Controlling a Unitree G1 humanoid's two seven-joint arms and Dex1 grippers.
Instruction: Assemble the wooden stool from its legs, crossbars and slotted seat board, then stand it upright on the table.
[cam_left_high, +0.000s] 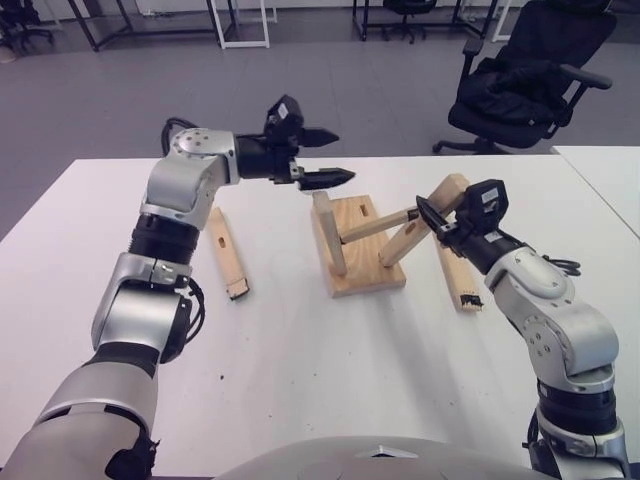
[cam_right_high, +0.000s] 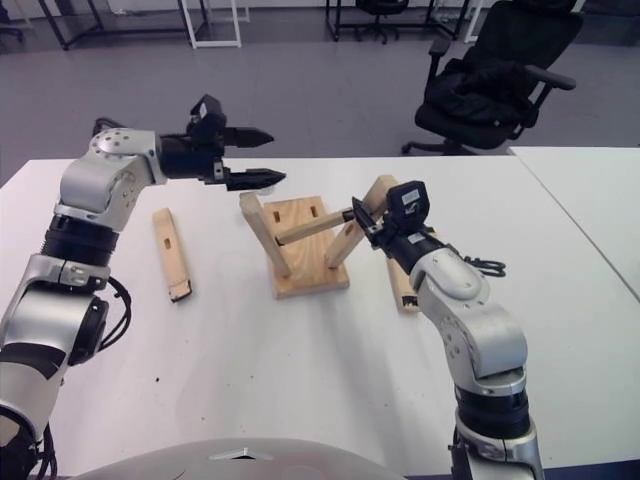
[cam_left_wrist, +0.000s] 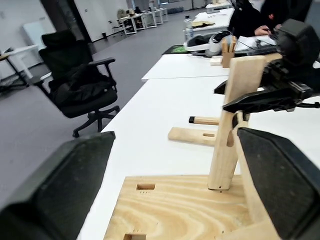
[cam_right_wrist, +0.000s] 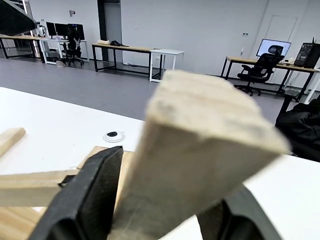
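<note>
The slotted seat board (cam_left_high: 368, 268) lies flat on the white table. Two legs rise from it: a near-upright one (cam_left_high: 329, 235) on the left and a tilted one (cam_left_high: 428, 222) on the right, with a crossbar (cam_left_high: 375, 226) fixed only in the left one. My right gripper (cam_left_high: 432, 216) is shut on the tilted leg (cam_right_wrist: 200, 150), close to the crossbar's free end. My left gripper (cam_left_high: 333, 157) hangs open just above and behind the left leg's top, its fingers (cam_left_wrist: 60, 190) spread wide over the board (cam_left_wrist: 185, 210). One loose leg (cam_left_high: 228, 254) lies to the left, another (cam_left_high: 456, 278) under my right arm.
A black office chair (cam_left_high: 525, 85) stands on the floor beyond the table's far edge. A second white table (cam_left_high: 605, 175) sits at the right. The front half of my table (cam_left_high: 330, 370) is bare apart from a few dark specks.
</note>
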